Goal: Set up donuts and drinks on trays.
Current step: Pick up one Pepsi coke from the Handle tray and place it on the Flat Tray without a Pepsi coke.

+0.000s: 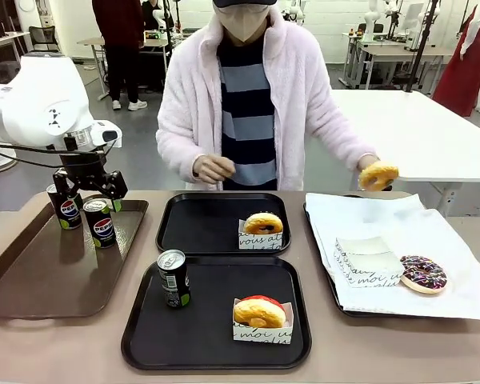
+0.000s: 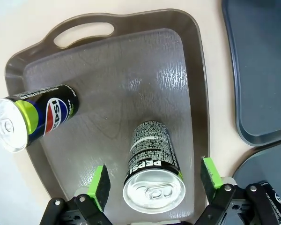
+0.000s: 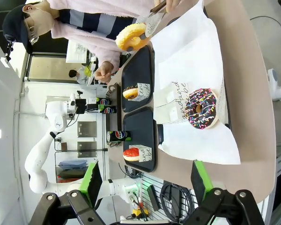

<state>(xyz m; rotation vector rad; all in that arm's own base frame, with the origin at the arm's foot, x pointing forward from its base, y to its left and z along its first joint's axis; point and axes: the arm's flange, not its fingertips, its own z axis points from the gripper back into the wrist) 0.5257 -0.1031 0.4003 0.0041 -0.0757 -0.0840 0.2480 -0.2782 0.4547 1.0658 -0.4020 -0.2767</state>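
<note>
Your left end effector (image 2: pixel 154 178) hangs wide open over one Pepsi can (image 2: pixel 150 154); come down off-centre and you could topple it toward the second can (image 2: pixel 37 117).

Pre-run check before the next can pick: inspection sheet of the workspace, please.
surface: table, no spills seen
job's things: near tray holds a can and a red donut; far tray holds a donut, no can; two cans upright on the brown tray; sprinkle donut on the paper tray; a hand holds a yellow donut
clutter: empty holder beside the sprinkle donut
grippers: left gripper open, fingers either side of one can, not touching; right gripper open, empty
cables: black cables along the left arm
surroundings: person across the table; other tables behind
</note>
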